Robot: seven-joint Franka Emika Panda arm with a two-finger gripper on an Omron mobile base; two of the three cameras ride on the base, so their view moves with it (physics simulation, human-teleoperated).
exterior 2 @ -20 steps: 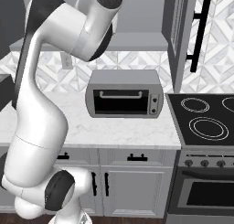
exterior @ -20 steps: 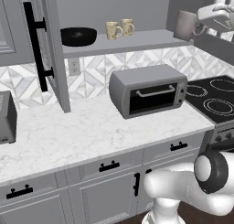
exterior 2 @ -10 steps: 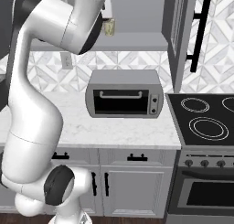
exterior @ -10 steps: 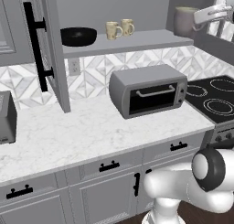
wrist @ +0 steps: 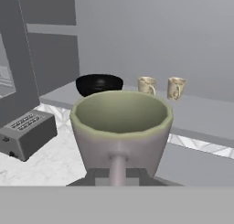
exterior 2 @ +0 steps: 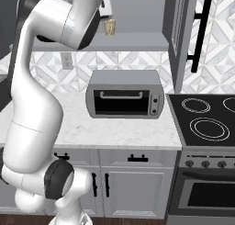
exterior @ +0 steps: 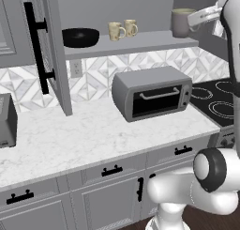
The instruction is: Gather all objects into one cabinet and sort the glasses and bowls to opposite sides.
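Grey mug (exterior: 182, 22) at shelf (exterior: 140, 41) edge — right end.

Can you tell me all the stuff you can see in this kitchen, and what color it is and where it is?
black bowl: 1, glossy black, left end of the cabinet shelf
cream mugs: 2, pale cream-yellow, side by side mid-shelf, right of the bowl
grey mug: 1, grey-taupe with lighter rim, held up at the shelf's right end
cabinet door: 1, grey, black bar handle, swung open
toaster oven: 1, grey, on the marble counter
toaster: 1, grey, counter's left edge
stove: 1, black top, right of the counter
gripper: 1, white, shut on the grey mug's handle
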